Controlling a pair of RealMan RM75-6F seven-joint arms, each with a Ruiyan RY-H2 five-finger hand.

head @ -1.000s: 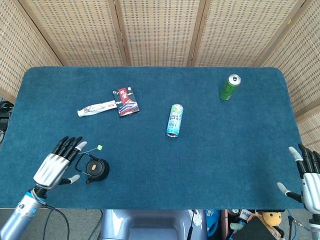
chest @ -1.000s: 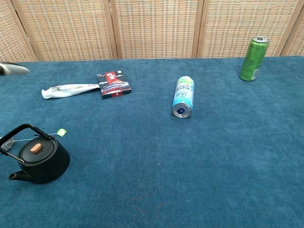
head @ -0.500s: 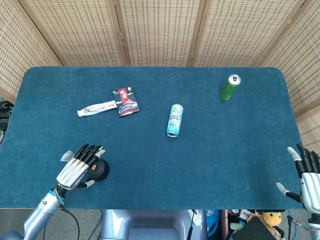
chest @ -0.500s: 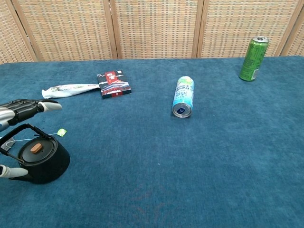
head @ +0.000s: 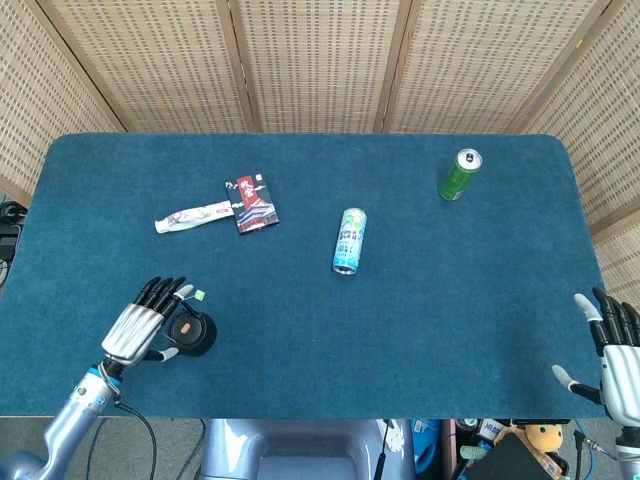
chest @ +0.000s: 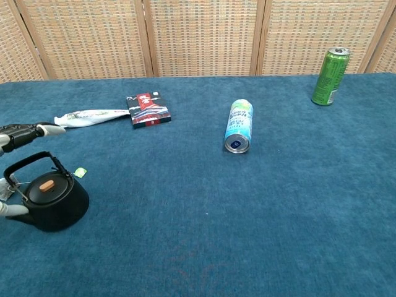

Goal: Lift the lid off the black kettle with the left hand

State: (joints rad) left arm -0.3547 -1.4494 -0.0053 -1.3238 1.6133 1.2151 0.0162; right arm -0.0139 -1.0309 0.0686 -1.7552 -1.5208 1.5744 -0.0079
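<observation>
The black kettle (head: 193, 333) (chest: 55, 204) stands near the table's front left, its wire handle raised. Its lid (chest: 45, 189), with an orange knob, sits on the kettle. My left hand (head: 140, 323) is just left of the kettle with its fingers (chest: 21, 133) stretched out above and behind the handle and the thumb low at the kettle's left side. It holds nothing that I can see. My right hand (head: 620, 350) hangs off the front right edge, fingers spread and empty.
A green can (head: 459, 175) (chest: 330, 76) stands at the back right. A light blue can (head: 349, 241) (chest: 239, 125) lies mid-table. A red-black packet (head: 251, 202) and a white tube (head: 192, 216) lie back left. A small green tag (chest: 80, 172) sits by the kettle.
My left hand came in over the kettle, then drew slightly back to the left. The kettle shifted a little and its handle now stands more upright. The right hand is unchanged.
</observation>
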